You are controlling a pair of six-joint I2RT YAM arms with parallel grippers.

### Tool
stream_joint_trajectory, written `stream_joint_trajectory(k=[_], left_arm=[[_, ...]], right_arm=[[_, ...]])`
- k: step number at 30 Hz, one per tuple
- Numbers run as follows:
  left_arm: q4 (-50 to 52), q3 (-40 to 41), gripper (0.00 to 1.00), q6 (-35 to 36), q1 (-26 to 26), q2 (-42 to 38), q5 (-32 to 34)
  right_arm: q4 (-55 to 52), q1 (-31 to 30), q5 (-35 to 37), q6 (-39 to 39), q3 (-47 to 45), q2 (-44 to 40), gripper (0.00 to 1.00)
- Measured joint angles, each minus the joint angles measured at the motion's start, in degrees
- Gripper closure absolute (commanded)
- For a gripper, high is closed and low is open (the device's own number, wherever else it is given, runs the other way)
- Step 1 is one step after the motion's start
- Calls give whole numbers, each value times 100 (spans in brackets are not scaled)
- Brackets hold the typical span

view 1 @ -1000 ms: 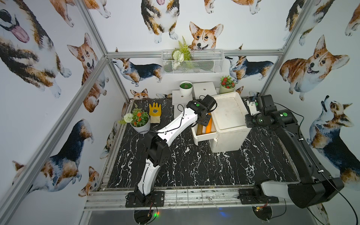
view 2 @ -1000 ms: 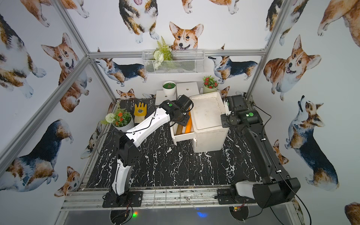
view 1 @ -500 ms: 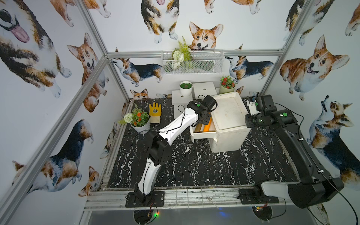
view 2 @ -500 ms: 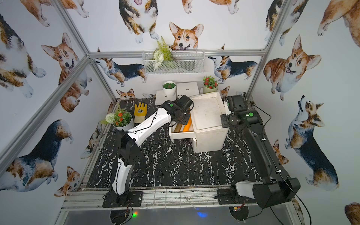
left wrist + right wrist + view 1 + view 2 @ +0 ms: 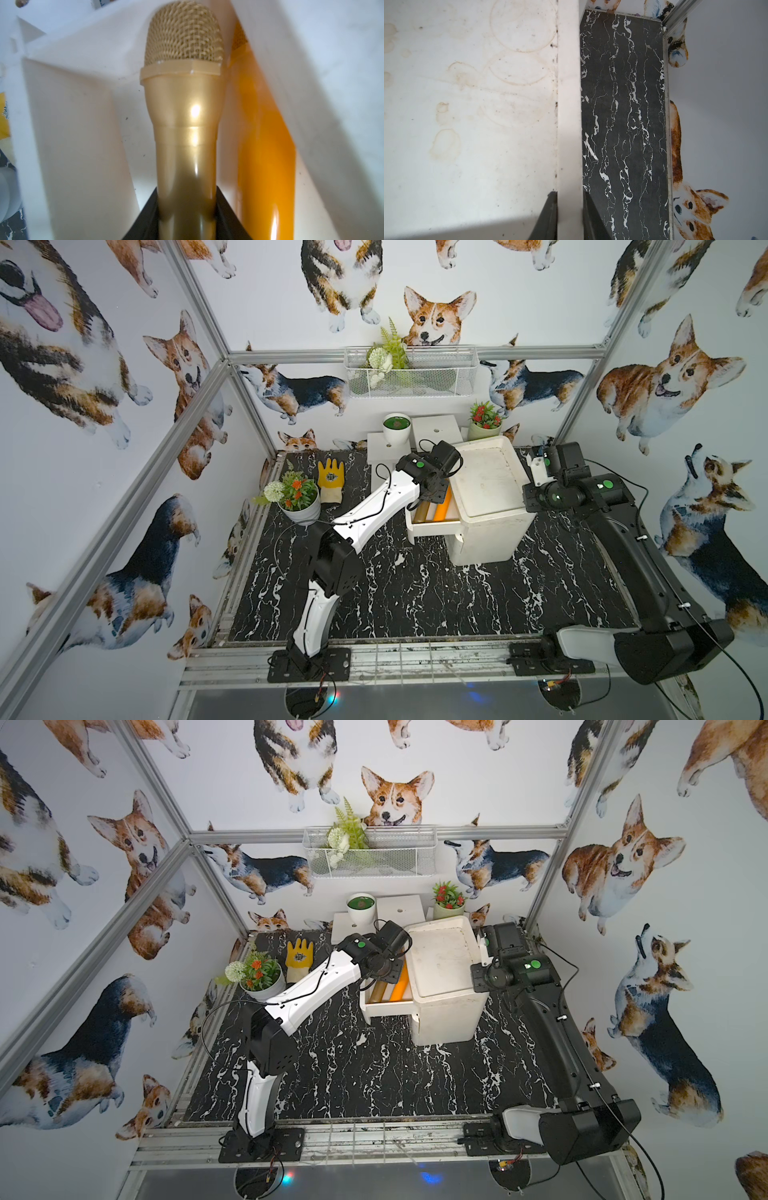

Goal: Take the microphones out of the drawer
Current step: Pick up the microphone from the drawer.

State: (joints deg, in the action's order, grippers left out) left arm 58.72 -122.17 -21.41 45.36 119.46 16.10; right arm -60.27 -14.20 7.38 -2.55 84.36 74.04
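left end effector (image 5: 187, 212) clenches the handle of the gold microphone (image 5: 182, 116) inside the open drawer (image 5: 432, 527); right end effector (image 5: 570, 207) pinches the cabinet (image 5: 484, 485) rim, bracing it; the lift should go straight up, clear of the orange microphone (image 5: 266, 145) alongside.

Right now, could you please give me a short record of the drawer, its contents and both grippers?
drawer: open, pulled out of the white cabinet
contents: gold microphone and orange microphone, side by side
left gripper: inside the drawer, closed on the gold microphone's handle
right gripper: closed on the cabinet's top rim
progress: gold microphone not yet out of the drawer
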Motion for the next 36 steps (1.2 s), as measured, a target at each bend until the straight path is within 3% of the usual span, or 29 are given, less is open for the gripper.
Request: stream_joint_trajectory(k=[9,23,29,36], left_arm=[[-13,-17,75,-118,-31,-240,35],[-247,208,73,87,-61,-1353,24],[-531,861,73,85,-271,-1965,39],[-903,2199,72,-35,-732,-2942,83]], right_arm=[[2,0,0,0,-2,2,83],[7,0,2,0,0,22,83],[13,0,2,0,-13,15,83],[61,0,0,0,-50,-15,83]])
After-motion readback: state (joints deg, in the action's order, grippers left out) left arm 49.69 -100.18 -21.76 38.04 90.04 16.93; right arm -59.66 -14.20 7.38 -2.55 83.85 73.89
